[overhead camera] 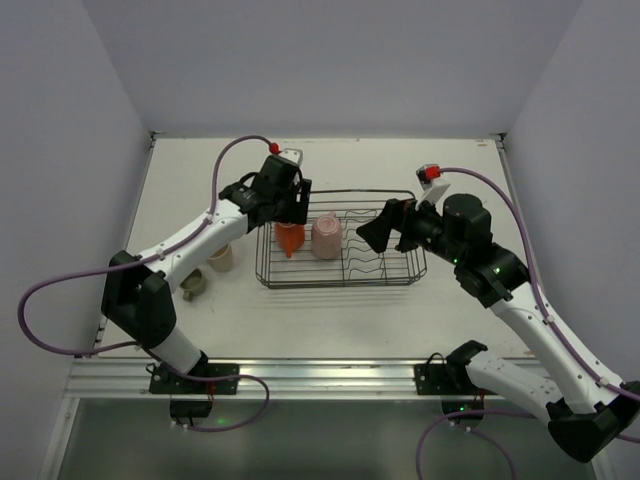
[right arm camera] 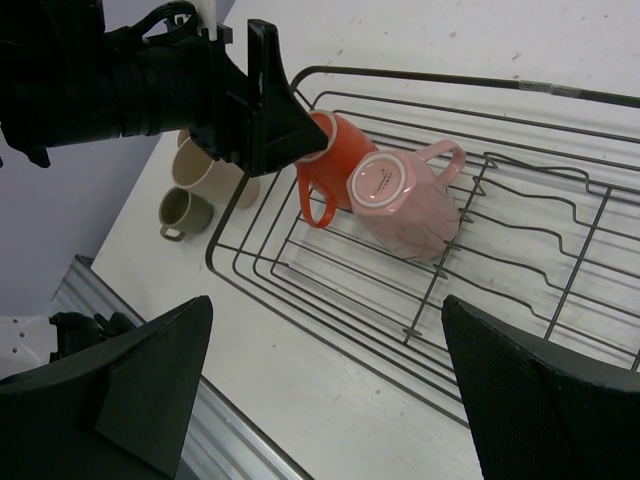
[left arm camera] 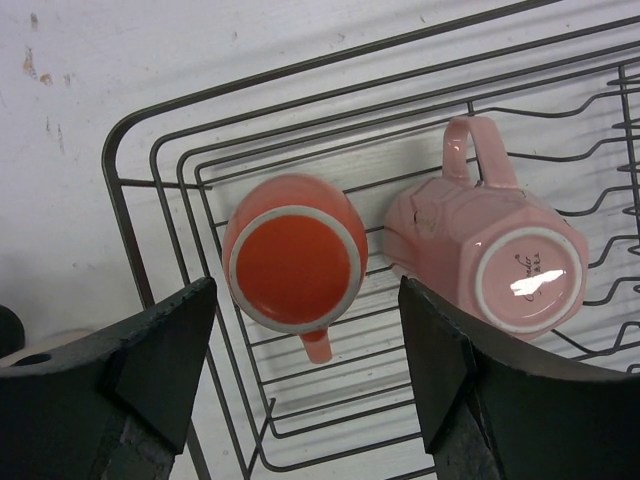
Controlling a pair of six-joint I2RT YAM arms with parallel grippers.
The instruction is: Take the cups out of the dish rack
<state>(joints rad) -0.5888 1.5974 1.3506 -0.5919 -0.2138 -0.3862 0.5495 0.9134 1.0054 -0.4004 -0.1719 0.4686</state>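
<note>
Left wrist view looks obliquely down between the two fingers of the left claw (left arm camera: pixel 305 290), which stand well apart with nothing gripped. The orange cup (left arm camera: pixel 295 255) sits directly beyond the gap, apparently base-up with its handle towards the camera. The spread looks chosen to clear the cup's body on both sides, so I judge a descent and squeeze on it is the step in hand. Just beyond the claw's right finger, the pink cup (left arm camera: pixel 490 255) lies tilted, its stamped base showing. It is so close to the orange one that the finger on that side has little room, which is the likely snag. Both cups rest at the near-left end of the dish rack (right arm camera: pixel 350 290), clear of its wavy dividers. Further out to the claw's left, on the bench (overhead camera: pixel 330 320), stand the cream cup (overhead camera: pixel 220 257) and the olive cup (overhead camera: pixel 192 284), outside the rack. No dark cup can be made out. Across the rack, the right claw (right arm camera: pixel 325 300) hangs over the divider end, fingers wide apart and holding nothing, seemingly kept back so the arms do not crowd each other.
</note>
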